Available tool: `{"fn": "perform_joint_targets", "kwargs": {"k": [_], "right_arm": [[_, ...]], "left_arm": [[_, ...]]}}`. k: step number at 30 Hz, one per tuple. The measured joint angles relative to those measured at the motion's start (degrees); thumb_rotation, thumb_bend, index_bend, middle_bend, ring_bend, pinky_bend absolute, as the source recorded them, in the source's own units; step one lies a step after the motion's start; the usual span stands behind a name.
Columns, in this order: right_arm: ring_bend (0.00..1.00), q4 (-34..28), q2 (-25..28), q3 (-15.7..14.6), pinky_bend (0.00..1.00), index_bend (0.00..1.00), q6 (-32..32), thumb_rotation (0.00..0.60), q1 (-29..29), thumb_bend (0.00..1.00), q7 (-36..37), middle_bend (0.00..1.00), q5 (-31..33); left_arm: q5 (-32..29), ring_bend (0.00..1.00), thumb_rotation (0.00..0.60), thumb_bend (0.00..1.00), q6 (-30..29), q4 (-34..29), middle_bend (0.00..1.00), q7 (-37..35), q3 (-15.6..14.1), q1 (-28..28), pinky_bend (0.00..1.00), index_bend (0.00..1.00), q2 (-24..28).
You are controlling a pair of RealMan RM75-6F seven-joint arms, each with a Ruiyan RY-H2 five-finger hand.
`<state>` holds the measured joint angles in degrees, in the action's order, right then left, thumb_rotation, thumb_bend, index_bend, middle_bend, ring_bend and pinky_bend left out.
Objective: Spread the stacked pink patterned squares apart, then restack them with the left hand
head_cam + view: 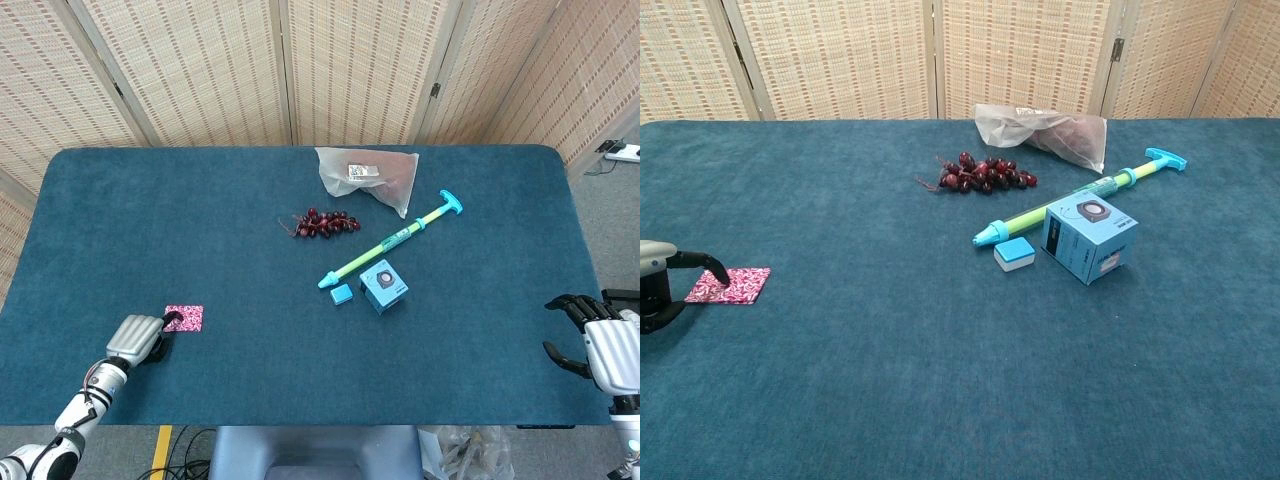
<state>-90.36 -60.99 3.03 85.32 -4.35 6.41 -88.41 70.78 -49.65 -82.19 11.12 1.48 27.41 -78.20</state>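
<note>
The stacked pink patterned squares lie flat on the blue table near its front left. My left hand is low just to their left and front, with a dark fingertip over the stack's near left edge; whether it touches the squares I cannot tell. Nothing is gripped in it. My right hand hovers off the table's front right corner with its fingers spread and nothing in it; the chest view does not show it.
Mid-table are a bunch of dark red grapes, a clear plastic bag, a green and blue pump, a blue box and a small blue block. A woven screen stands behind the table.
</note>
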Motion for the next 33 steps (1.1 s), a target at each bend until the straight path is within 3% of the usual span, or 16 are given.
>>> {"fn": "perform_joint_targets", "kwargs": {"k": [19,25,33], "right_arm": [[0.26,0.61,-0.03,0.06,0.3,0.33,0.9,0.6,0.29,0.28,0.65,0.33,-0.25],[0.26,0.95,-0.23,0.06,0.3,0.33,0.63,0.6,0.2,0.28,0.89,0.33,-0.11],[0.26,1.27,-0.31,0.06,0.3,0.33,0.34,0.6,0.22,0.28,1.13,0.33,0.32]], "left_arm": [[0.68,0.99,0.6,0.65,-0.95,-8.34,1.0,3.12,-3.72,-0.79,1.0,0.27,4.51],[0.99,0.99,0.6,0.65,-4.2,-7.94,1.0,2.32,-2.24,-1.18,1.0,0.27,4.23],[-2.15,0.99,0.6,0.65,-2.39,-2.68,1.0,1.82,-0.03,0.55,1.0,0.26,0.52]]}}
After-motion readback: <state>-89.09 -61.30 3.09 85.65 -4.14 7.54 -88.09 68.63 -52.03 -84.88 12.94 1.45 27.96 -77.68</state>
